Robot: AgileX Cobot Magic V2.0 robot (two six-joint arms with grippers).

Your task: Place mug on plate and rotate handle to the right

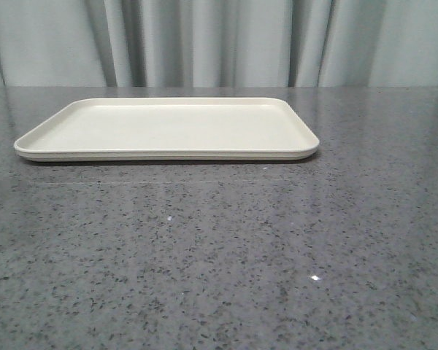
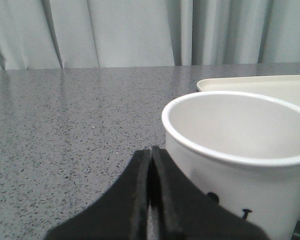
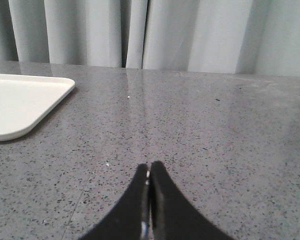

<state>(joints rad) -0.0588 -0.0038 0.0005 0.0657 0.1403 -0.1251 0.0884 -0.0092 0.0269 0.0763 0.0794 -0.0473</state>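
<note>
The cream plate (image 1: 168, 127) lies on the grey table in the front view, bare. Neither arm nor the mug shows there. In the left wrist view the white mug (image 2: 240, 150) stands close beside my left gripper (image 2: 151, 152), black face marks low on its side; the plate's corner (image 2: 260, 82) lies just behind it. The handle is hidden. The left gripper is shut with nothing in it, its tips next to the mug's wall. My right gripper (image 3: 149, 167) is shut and empty over bare table, with the plate's corner (image 3: 25, 100) off to one side.
The speckled grey tabletop (image 1: 219, 255) runs back to a pale curtain (image 1: 219, 40) behind the table's far edge. Nothing else stands on the table in these views.
</note>
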